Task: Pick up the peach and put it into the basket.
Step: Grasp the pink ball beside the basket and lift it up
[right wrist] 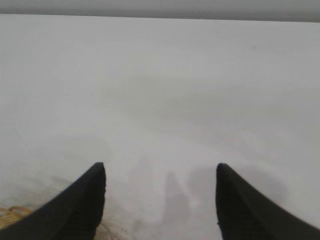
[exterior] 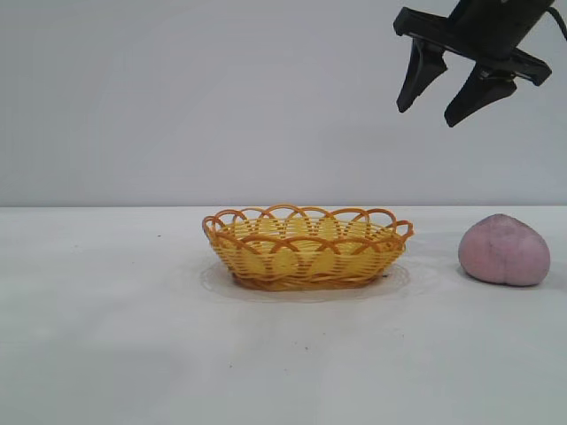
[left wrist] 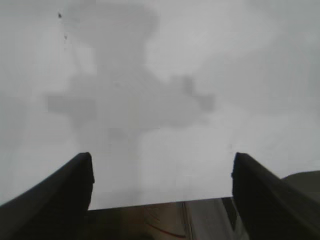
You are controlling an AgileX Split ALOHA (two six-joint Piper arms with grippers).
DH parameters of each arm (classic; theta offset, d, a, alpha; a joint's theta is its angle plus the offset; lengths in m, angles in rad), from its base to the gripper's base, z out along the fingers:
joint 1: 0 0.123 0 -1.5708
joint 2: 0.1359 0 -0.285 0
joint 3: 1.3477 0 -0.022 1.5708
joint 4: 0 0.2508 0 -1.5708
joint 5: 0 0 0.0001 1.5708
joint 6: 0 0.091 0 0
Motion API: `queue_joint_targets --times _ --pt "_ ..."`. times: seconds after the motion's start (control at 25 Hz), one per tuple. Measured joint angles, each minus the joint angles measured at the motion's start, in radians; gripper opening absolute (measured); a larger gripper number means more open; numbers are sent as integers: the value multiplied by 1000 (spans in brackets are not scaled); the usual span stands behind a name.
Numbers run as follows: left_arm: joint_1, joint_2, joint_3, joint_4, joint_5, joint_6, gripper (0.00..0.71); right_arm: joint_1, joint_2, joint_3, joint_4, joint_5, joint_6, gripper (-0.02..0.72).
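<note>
The pale pink-mauve peach (exterior: 504, 251) lies on the white table at the right. The yellow wicker basket (exterior: 307, 246) with its orange looped rim stands in the middle, empty. My right gripper (exterior: 428, 114) hangs open and empty high above the table, between the basket and the peach. In the right wrist view its gripper (right wrist: 160, 175) shows open fingers over bare table, with a bit of the basket's rim (right wrist: 10, 215) beside one finger. My left gripper (left wrist: 161, 165) is open and empty over bare table; it is out of the exterior view.
The white table (exterior: 106, 336) spreads wide to the left and front of the basket. In the left wrist view the table's edge (left wrist: 160, 202) runs between the fingers, with dark floor beyond it.
</note>
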Motion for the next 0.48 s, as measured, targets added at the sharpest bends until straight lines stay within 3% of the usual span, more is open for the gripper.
queue_joint_targets --times 0.48 --pt "0 -609 206 -46 82 0 534 0 0 0 0 4 -10 457"
